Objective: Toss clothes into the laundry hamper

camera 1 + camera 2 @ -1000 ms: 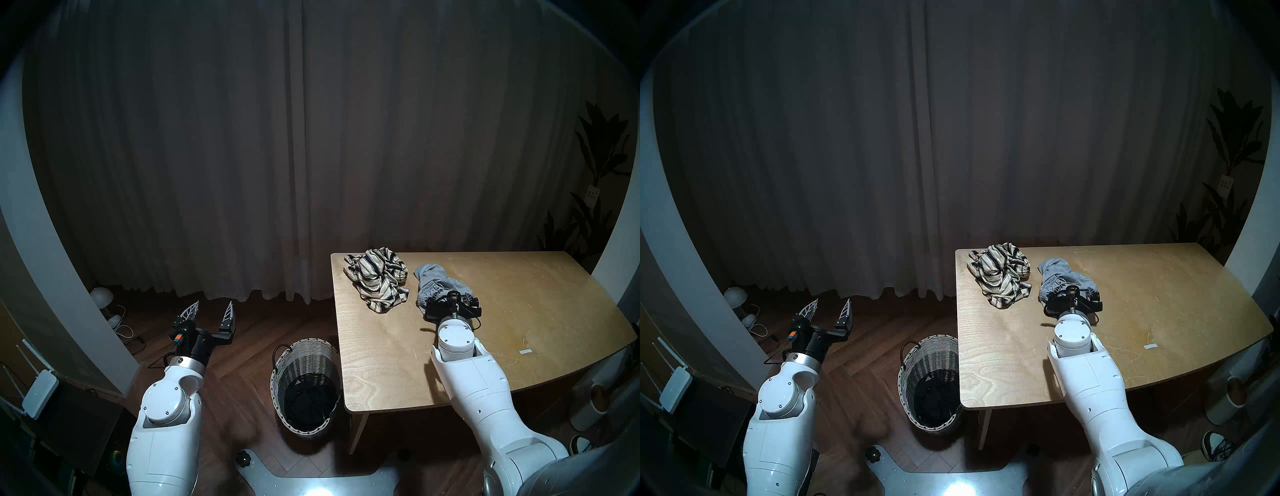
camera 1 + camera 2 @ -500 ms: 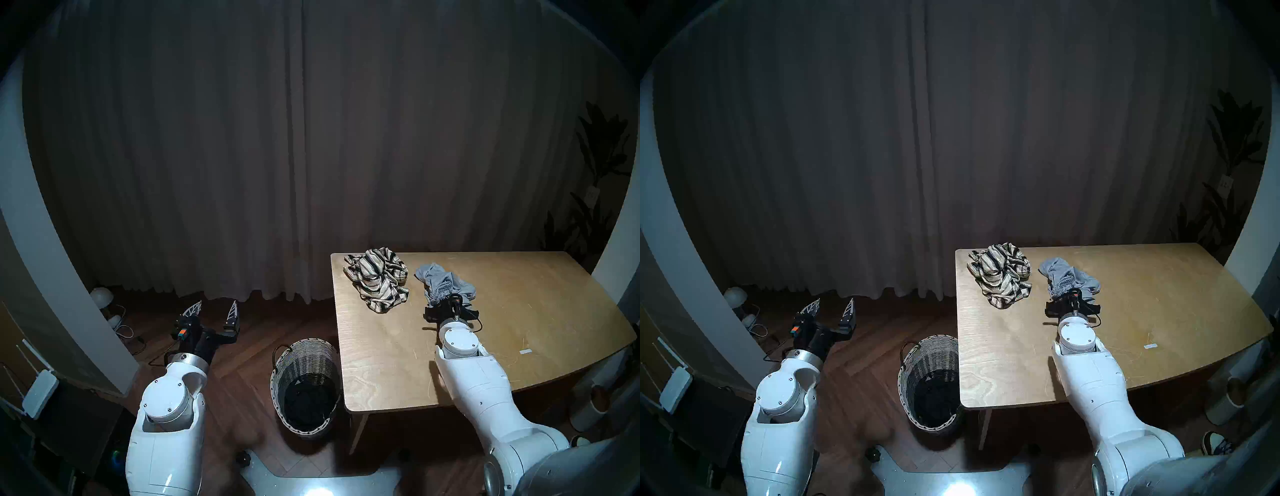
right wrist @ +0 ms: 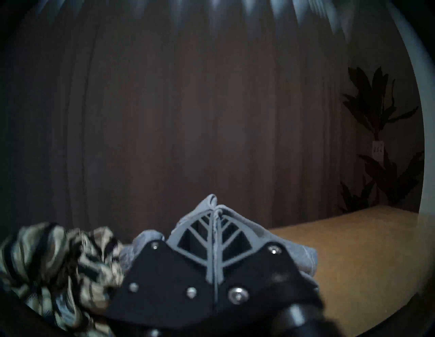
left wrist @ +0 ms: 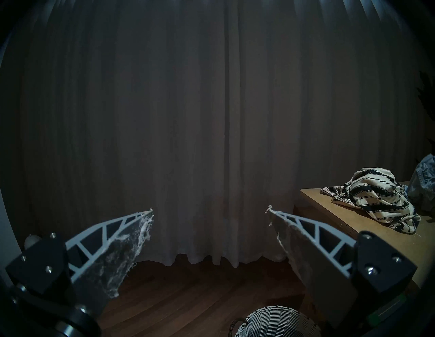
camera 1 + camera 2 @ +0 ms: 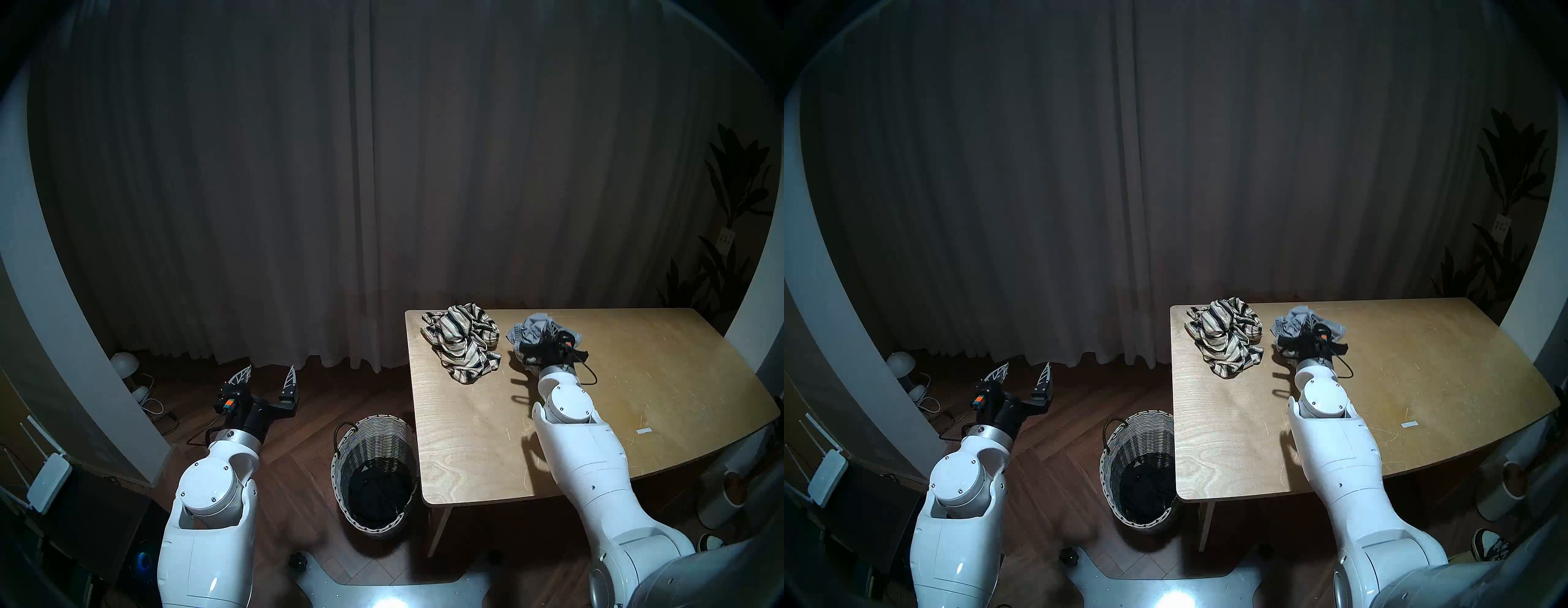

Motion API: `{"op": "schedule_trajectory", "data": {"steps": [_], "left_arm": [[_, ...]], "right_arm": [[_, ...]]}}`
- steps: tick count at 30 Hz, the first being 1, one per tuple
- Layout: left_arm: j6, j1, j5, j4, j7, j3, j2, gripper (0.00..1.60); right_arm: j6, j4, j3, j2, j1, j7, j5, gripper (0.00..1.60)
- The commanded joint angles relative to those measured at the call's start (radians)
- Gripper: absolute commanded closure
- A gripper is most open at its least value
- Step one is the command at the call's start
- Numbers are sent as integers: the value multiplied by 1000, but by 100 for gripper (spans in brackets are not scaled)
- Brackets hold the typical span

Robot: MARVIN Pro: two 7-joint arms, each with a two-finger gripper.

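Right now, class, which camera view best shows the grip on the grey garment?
The right wrist view: the right gripper has its fingers pressed together on the grey garment, seen close. Both head views show the garment bunched behind the gripper, the pinch hidden. The left wrist view catches only its edge.

Table (image 5: 636, 403) stands at right, curtain (image 5: 382, 170) behind it. Striped garment (image 5: 463, 342) lies on the table's far left corner; knit garment (image 5: 530, 331) just right of it, bunched around the right gripper (image 3: 215, 213). Hamper (image 5: 373, 441) on the floor, against the table's near left corner; black garment (image 5: 375, 494) inside. Left gripper (image 5: 267, 373) over the floor, left of the hamper.
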Motion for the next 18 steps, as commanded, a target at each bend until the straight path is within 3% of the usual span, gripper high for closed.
{"op": "schedule_trajectory", "data": {"steps": [1,9,18], "left_arm": [[-9,-23,1,-31,-5,8,4,0],[-10,-30,6,-30,-7,11,4,0],[-13,-11,7,-30,2,-6,2,0]], "right_arm": [[-88,-114,22,11,53,15,20,160],[-162,-209,-20,-32,102,63,46,160],[-179,-314,-176,-140,154,122,68,160]]}}
